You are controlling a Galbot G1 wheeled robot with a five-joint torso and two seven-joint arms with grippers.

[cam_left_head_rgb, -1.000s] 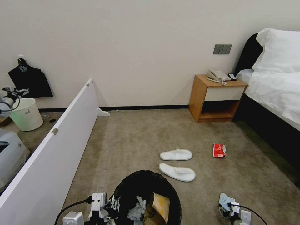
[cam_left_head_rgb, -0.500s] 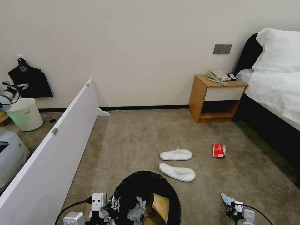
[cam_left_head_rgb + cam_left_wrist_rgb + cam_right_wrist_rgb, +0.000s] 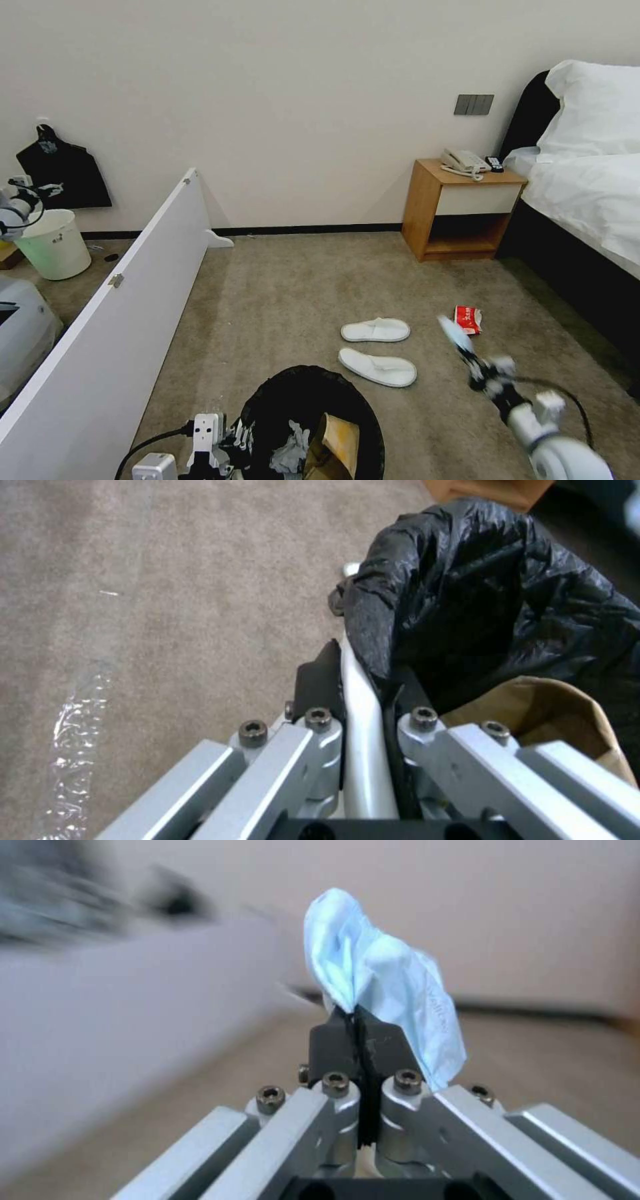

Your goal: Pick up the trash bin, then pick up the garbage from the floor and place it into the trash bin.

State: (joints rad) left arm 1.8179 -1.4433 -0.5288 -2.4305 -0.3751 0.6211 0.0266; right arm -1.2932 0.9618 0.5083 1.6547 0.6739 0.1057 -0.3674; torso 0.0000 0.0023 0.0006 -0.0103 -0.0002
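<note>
Carpet (image 3: 300, 287) in a bedroom, viewed from head cam. Trash bin (image 3: 313, 407) w/ black liner sits at the bottom centre of the head view, directly in front of the robot. Left gripper (image 3: 363, 700) is clamped on the bin's rim at the bin's left side: wrist cam shows one finger outside the white rim, the other inside against the liner, fingers closed tight on it. Inside the bin: brown cardboard piece (image 3: 337, 443) leaning near the right of centre, plus a pale crumpled item (image 3: 290, 453) beside it, type unclear. Right gripper (image 3: 357, 1032) is raised above the floor on the robot's right, arm angled up and inward; fingers are pinched together on the mask (image 3: 383, 985), which stands up from the fingertips. In the head view the mask (image 3: 455, 333) appears blurred, in front of the red snack packet (image 3: 467, 320) lying on the carpet further back. Two white slippers (image 3: 377, 350) lie side by side on the carpet, between bin and far wall, apart from the bin. Background: white partition board (image 3: 120, 313) running along the left, plain white bucket (image 3: 53, 243) beyond it by the wall, wooden nightstand (image 3: 460, 210) w/ telephone, bed (image 3: 587, 193) at right.
</note>
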